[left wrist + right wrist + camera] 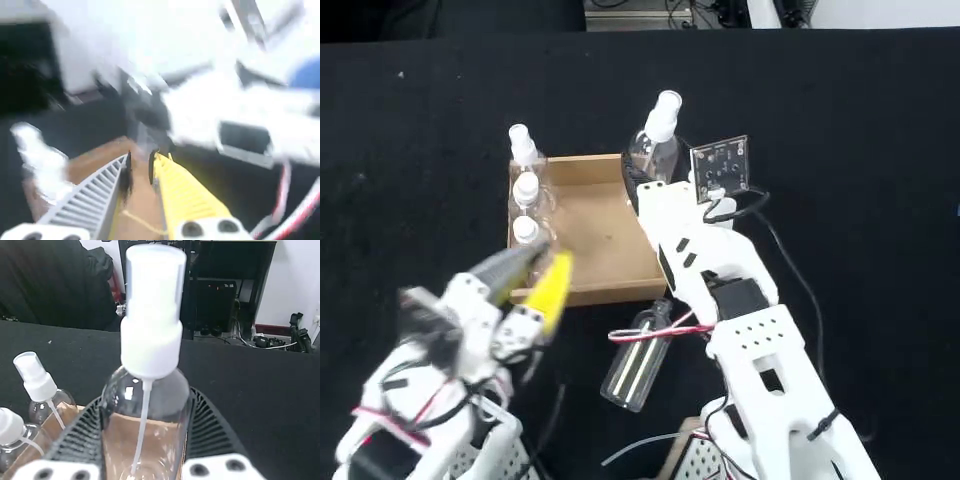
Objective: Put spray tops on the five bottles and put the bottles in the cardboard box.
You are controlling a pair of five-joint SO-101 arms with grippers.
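While the right claw (146, 402) is pinching a clear bottle (150, 440) upright over the far right corner of the cardboard box (595, 235), I am judging it light, rigid and slick. The hold belongs on the body, below the spray top (152, 315). The left claw (535, 275), nearly pressed together on nothing, is hovering at the box's near left corner. Another bottle (640, 355) is lying just in front of the box.

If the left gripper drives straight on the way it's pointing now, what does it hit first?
Probably the right arm: the left gripper sits over the box's front wall, aimed across the open middle. Past that stands the right arm with its bottle. Depth is unclear.
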